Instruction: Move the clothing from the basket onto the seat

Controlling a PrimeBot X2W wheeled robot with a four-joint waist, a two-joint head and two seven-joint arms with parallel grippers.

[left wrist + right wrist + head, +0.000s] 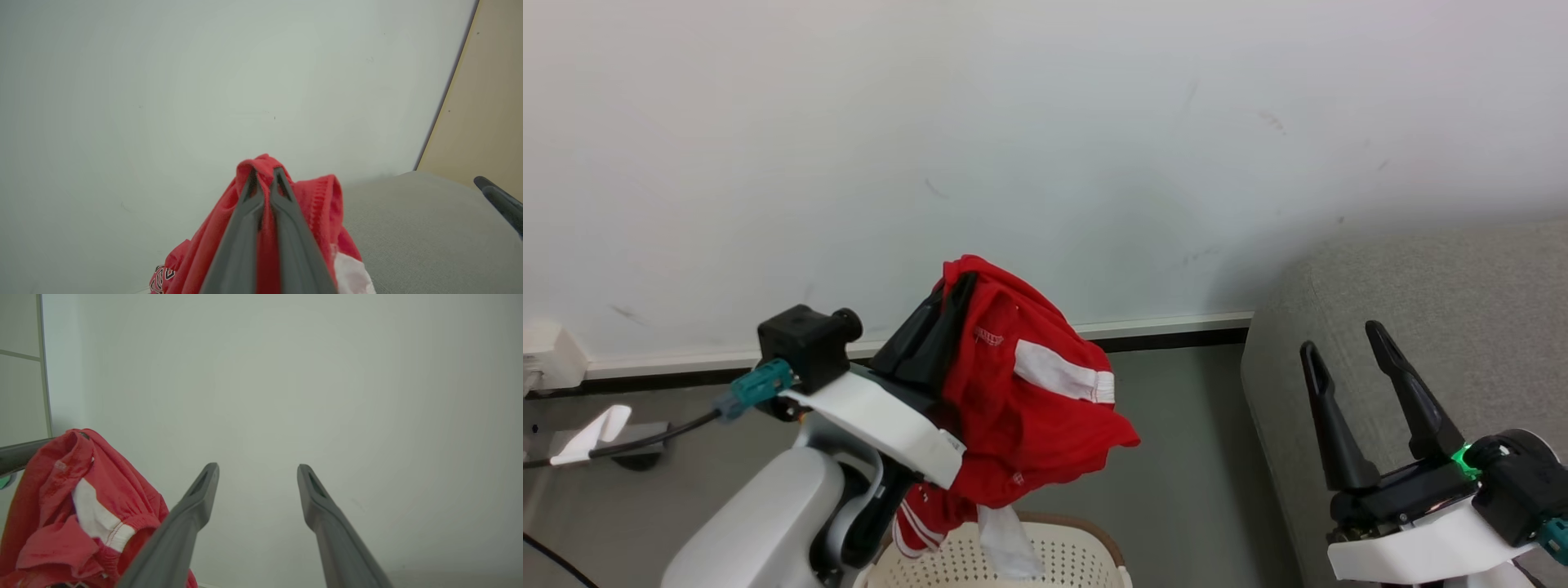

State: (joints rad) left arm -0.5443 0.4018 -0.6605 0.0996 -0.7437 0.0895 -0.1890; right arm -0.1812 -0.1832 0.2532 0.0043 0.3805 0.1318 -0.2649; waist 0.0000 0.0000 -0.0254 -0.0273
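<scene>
One clothing [1021, 392] pinched in my left gripper [266, 173], tips clamped on top fold, rest drooping above basket [1094, 524]; seat [1421, 278] to right. Judge it soft, light, limp: bunched fold best hold. My right gripper [1343, 336] wide, empty.

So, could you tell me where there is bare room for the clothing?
Bare: the seat, from the wall to the right end effector; the floor between basket and seat. Crowded: above the basket, where the left end effector holds the clothing.
</scene>
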